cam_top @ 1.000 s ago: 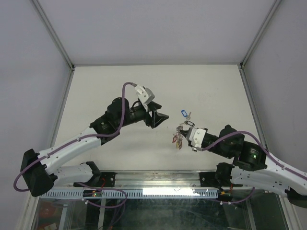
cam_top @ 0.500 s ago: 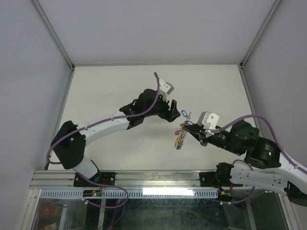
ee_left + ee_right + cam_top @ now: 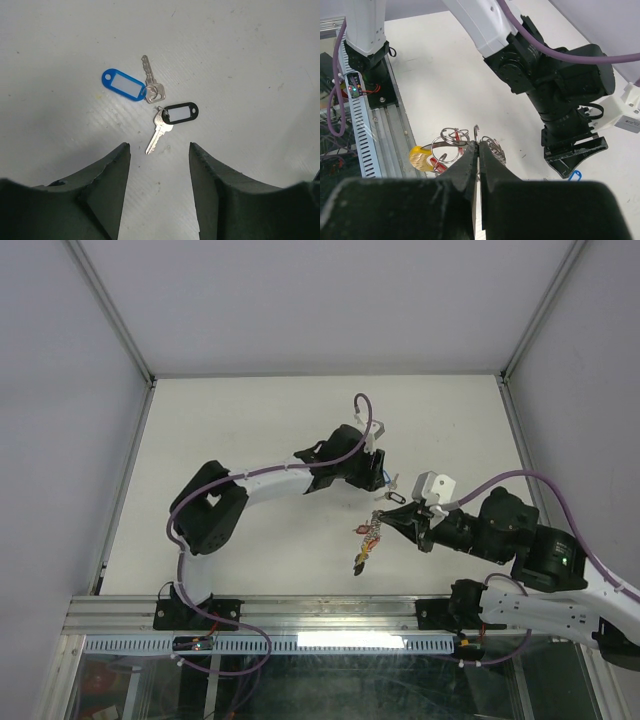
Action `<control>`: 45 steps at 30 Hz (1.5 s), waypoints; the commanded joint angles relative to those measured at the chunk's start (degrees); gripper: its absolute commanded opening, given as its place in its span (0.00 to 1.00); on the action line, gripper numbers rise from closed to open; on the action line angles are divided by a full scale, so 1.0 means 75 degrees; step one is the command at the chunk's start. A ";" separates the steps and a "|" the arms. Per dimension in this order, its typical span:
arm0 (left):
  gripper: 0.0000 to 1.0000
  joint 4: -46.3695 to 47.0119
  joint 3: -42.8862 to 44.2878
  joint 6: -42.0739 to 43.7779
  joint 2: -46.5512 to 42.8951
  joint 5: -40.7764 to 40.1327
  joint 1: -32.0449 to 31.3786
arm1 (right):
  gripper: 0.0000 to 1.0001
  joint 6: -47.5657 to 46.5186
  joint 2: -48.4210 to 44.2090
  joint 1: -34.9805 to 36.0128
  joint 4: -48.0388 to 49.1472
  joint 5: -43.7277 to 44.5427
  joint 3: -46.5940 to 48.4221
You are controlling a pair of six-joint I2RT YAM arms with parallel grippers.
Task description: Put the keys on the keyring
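From above, the left claw (image 3: 378,472) hangs low over the desk (image 3: 230,420), and a bunch of tagged keys (image 3: 366,540) dangles from the right claw (image 3: 388,517). The left wrist shows its fingers spread above two loose keys (image 3: 161,122) (blue and black tags) lying on the desk. The right wrist shows that claw pressed together on the keyring (image 3: 493,144)

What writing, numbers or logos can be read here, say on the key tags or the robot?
No text can be read anywhere.
blue tag: white insert blank.
black tag: white insert blank.
silver key head by the blue tag: stamped mark, too small to read.
white housing at the edge of the right wrist view: dark marks, too blurred to read.
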 commanded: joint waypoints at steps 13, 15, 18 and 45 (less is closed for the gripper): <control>0.38 -0.0999 0.1882 -0.0154 0.1231 -0.0833 -0.0430 | 0.00 0.0299 -0.0305 0.0033 0.0696 -0.0058 -0.0263; 0.36 -0.1089 0.2099 -0.0136 0.1390 -0.0911 -0.0541 | 0.00 0.0319 -0.0319 0.0026 0.0700 -0.0058 -0.0281; 0.35 -0.1265 0.2327 -0.0124 0.1598 -0.0997 -0.0649 | 0.00 0.0346 -0.0317 0.0026 0.0704 -0.0058 -0.0311; 0.33 -0.1677 0.3038 0.0044 0.2308 -0.1363 -0.0789 | 0.00 0.0358 -0.0425 0.0026 0.0644 -0.0093 -0.0401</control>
